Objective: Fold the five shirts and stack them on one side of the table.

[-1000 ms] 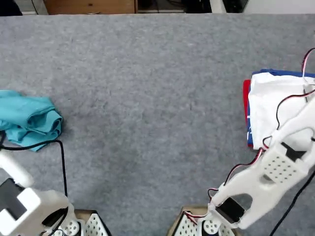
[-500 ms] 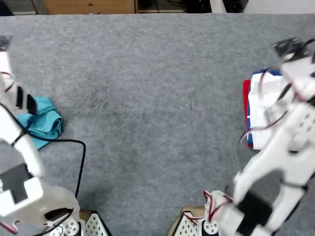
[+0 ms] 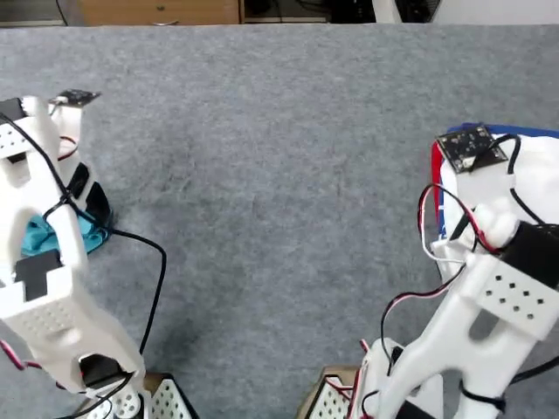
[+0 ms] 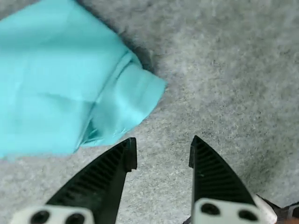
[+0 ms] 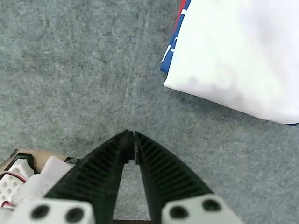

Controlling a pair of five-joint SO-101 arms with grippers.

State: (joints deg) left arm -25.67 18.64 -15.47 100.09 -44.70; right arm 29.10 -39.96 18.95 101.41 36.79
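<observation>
Left wrist view has the left gripper [image 4: 162,149] half open just above the grey felt counter [image 4: 243,65], says the first observer, and the crumpled teal fabric shirt [image 4: 70,79] lies just beside its tips, apart from both.

Then the shirt needs spreading flat before any fold, the second replies. The gripper should probably take a single layer at the hem or a sleeve, not the whole bunch, or the heap will only drag.

Agreed; the rolled sleeve nearest the tips looks like the easiest edge. And the other arm?

Right wrist view shows the right gripper [image 5: 132,135] pressed together on nothing, over bare counter near the folded white shirt [image 5: 233,56]. A blue layer [image 5: 169,51] and a red layer [image 5: 183,5] peek out beneath it.

The high view adds what neither wrist gives: the teal shirt [image 3: 39,237] sits at one edge of the counter, partly under an arm, and the folded stack [image 3: 534,161] at the opposite edge, well apart. What it does not resolve is the fingers' state or the shirt's folds.
</observation>
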